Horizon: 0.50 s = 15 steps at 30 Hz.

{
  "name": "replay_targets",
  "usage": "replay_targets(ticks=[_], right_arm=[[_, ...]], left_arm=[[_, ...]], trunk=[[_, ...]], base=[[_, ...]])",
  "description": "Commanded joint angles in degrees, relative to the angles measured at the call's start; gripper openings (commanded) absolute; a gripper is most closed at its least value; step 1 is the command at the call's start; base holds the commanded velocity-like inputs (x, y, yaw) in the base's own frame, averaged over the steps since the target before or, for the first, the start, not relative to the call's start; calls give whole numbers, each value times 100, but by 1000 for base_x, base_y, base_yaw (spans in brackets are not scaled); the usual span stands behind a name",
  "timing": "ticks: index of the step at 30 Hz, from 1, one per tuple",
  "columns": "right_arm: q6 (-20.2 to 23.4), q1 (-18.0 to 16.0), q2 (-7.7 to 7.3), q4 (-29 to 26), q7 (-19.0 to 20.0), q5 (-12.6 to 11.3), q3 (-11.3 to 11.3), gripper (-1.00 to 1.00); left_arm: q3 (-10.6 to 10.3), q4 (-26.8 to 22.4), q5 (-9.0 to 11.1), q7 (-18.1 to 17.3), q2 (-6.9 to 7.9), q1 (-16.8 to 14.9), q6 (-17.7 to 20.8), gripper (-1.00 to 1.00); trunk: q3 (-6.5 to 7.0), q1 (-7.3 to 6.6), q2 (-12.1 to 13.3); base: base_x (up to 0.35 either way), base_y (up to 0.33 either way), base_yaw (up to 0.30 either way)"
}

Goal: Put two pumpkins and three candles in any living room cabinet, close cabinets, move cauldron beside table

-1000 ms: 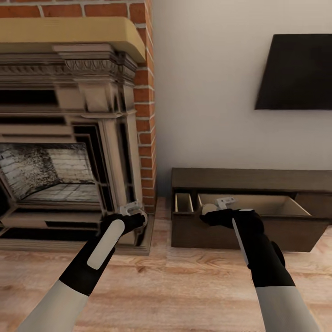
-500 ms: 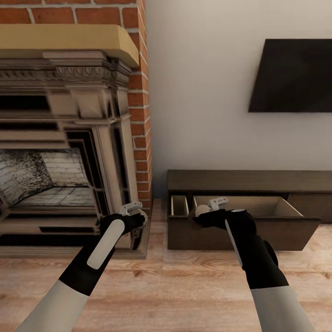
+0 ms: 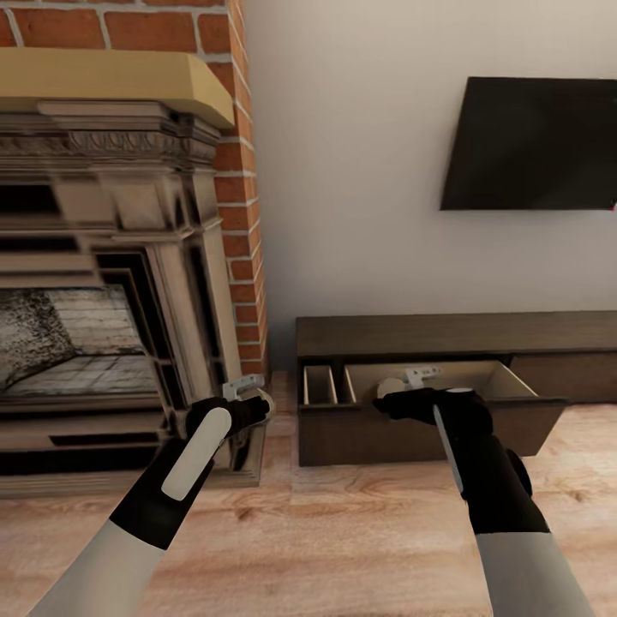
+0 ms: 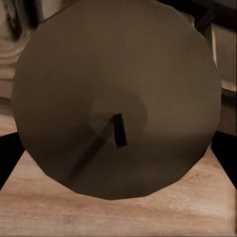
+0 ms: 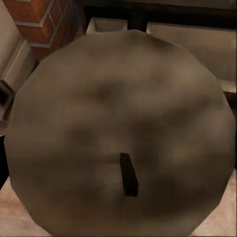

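Head view: the left gripper (image 3: 257,399) and right gripper (image 3: 396,387) each have their fingers closed on a candle (image 4: 116,98). At lower right, the cabinet (image 3: 428,377) drawer stands open.

A: Where did the head camera sit?
B: High up, looking forward and down over both arms at the fireplace (image 3: 103,283) and the open cabinet (image 3: 428,403) by the wall.
A: And the wrist cameras?
B: Each sat very close behind a candle's top; the right (image 5: 118,133), the left (image 4: 116,96). Cabinet compartments showed beyond, shared with the head view.
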Motion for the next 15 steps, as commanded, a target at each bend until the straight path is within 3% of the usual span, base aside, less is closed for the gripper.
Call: replay_targets(ticks=[1, 15], right_arm=[[0, 2, -5, -1, -9, 3, -12, -100], [-11, 1, -1, -2, -10, 13, -23, -100]], left_arm=[[0, 1, 1, 0, 0, 0, 2, -100], [0, 2, 1, -2, 0, 0, 2, -100]], trunk=[[18, -22, 42], [269, -330, 603]], base=[[0, 0, -280], [0, 0, -282]])
